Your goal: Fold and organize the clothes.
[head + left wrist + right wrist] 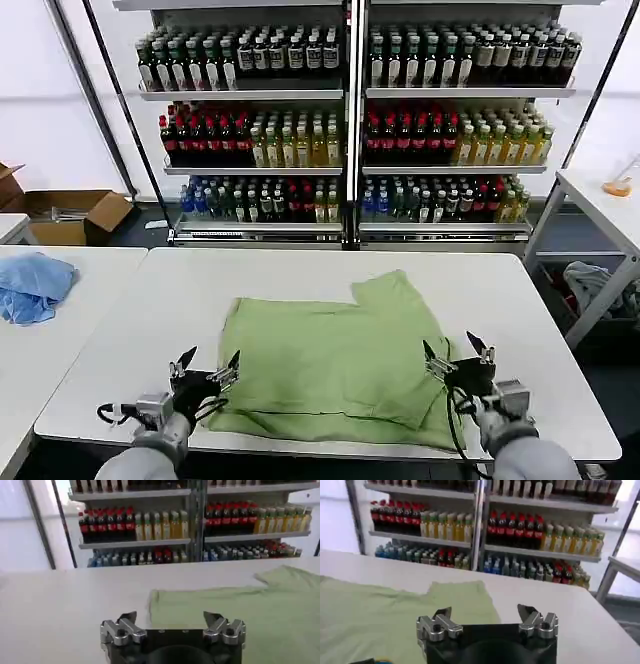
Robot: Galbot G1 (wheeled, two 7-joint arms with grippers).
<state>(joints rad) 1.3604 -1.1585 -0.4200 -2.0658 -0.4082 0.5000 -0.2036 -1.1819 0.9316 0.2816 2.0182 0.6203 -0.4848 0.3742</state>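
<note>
The clothes, one light green shirt, lie partly folded and flat on the white table, with one sleeve sticking out at the far right. My left gripper hovers open over the shirt's near left corner. My right gripper hovers open at the shirt's near right edge. In the left wrist view the open left gripper faces the shirt and its left edge. In the right wrist view the open right gripper is above the shirt, near its sleeve. Neither holds anything.
A light blue cloth lies on the side table to the left. Shelves of bottles stand behind the table. A cardboard box sits on the floor at far left, and a bin with grey cloth at right.
</note>
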